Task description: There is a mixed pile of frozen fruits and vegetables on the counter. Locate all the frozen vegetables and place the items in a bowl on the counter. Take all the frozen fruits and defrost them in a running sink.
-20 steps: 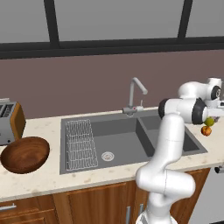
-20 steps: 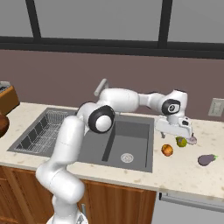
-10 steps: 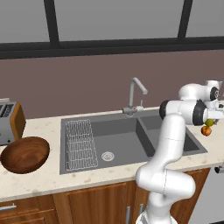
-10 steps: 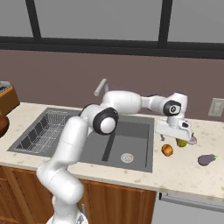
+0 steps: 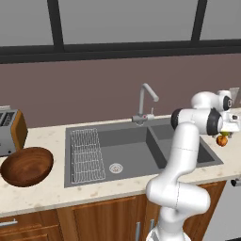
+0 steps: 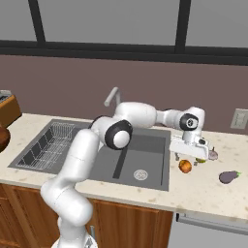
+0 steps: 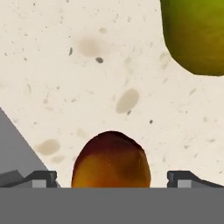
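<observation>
Jaws spread wide, orange fruit (image 7: 111,159) between them, untouched, on the counter (image 7: 65,78)

We see orange fruit (image 7: 111,159) with dark reddish top, yellow-green pear (image 7: 197,33), beige speckled counter (image 7: 65,78), dark purple eggplant (image 6: 228,177), dark-brown grained bowl (image 5: 27,165)

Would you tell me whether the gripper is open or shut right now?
Open: in the hand view the gripper has its fingertips standing apart either side of the orange fruit.
</observation>
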Motion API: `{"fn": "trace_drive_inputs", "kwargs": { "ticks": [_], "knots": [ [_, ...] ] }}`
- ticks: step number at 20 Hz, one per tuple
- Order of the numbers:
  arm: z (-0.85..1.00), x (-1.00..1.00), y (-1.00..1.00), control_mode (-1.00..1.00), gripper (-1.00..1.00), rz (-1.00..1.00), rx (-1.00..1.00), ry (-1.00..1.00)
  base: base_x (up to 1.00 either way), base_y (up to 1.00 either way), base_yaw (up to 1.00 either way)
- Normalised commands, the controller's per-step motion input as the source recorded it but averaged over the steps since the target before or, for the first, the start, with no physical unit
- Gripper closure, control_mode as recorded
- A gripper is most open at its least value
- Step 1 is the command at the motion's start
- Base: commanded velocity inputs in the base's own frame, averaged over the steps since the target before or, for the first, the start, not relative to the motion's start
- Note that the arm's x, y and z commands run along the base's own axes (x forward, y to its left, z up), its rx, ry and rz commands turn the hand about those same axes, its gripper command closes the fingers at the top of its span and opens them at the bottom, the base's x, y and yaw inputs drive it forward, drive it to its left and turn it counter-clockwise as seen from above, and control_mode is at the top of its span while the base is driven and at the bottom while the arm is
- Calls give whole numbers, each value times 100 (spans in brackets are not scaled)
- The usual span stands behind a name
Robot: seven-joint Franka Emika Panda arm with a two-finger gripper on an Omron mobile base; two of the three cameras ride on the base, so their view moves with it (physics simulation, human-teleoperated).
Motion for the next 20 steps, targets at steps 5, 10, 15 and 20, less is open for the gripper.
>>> {"fn": "trace_drive_inputs", "kwargs": {
  "ticks": [5,10,15,20],
  "knots": [
    [-28,-14,-2,-100,-100,0,4,7,0,0,0],
    [-17,-2,0,-100,-100,0,5,4,0,0,0],
    [-16,0,0,-100,-100,0,5,5,0,0,0],
    [-19,0,0,-100,100,0,6,5,0,0,0]
  ]
}}
